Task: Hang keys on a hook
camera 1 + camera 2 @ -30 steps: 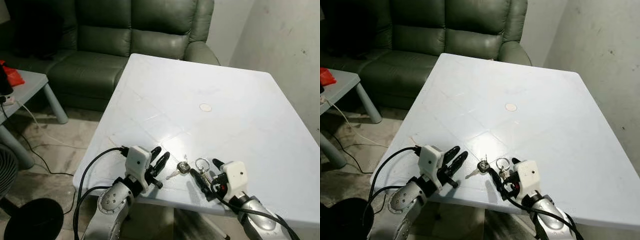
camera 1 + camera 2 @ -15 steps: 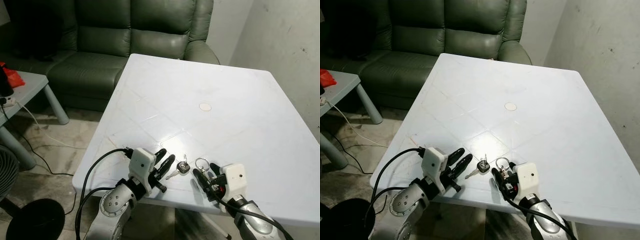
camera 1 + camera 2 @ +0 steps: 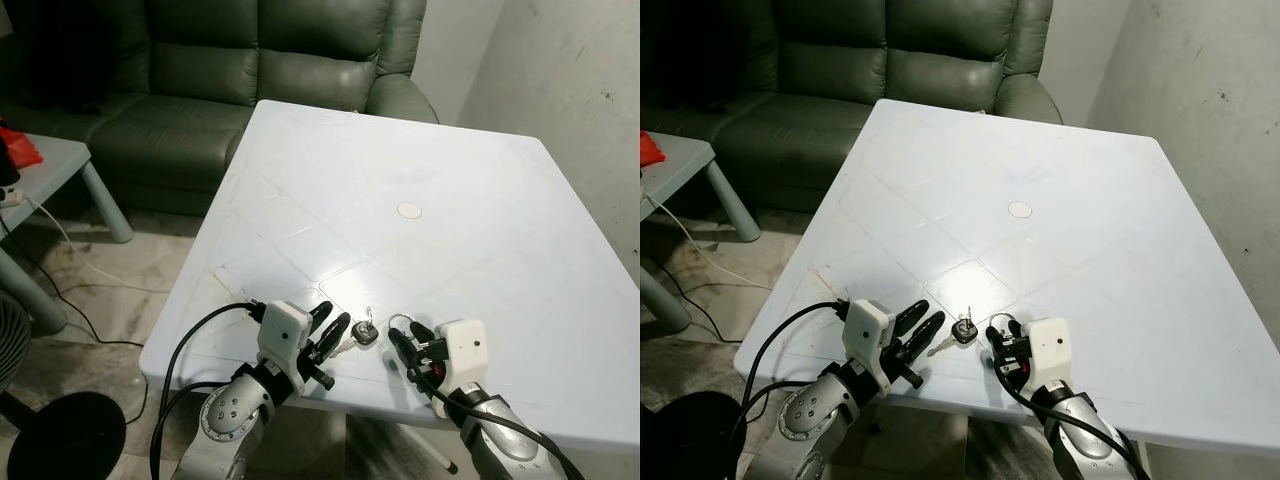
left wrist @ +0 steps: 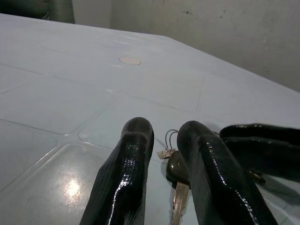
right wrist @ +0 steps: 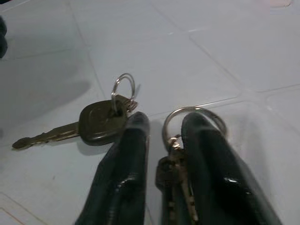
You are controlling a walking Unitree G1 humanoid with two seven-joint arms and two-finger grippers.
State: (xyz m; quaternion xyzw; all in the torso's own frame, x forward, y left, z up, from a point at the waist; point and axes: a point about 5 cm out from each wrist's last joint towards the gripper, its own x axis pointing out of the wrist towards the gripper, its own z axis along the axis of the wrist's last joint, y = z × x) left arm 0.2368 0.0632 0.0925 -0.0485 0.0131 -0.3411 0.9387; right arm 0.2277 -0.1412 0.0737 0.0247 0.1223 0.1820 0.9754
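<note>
Black-headed key (image 5: 96, 123) beside ringed keys (image 5: 180, 154)

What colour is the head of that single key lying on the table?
The key head is black, with a silver blade and small ring; the right wrist view shows it best.

Looking along the right gripper (image 5: 161, 154), its two black fingers (image 5: 123, 183) reach low over the white table (image 5: 243, 56), a narrow gap between them. In that gap sits a bunch of keys (image 5: 176, 176) on a large metal ring (image 5: 194, 112), the ring curving round the tip of one finger. Just beside the other fingertip lies a separate black-headed key (image 5: 96, 124), flat on the tabletop, with a small split ring (image 5: 123, 89) standing up from its head.
</note>
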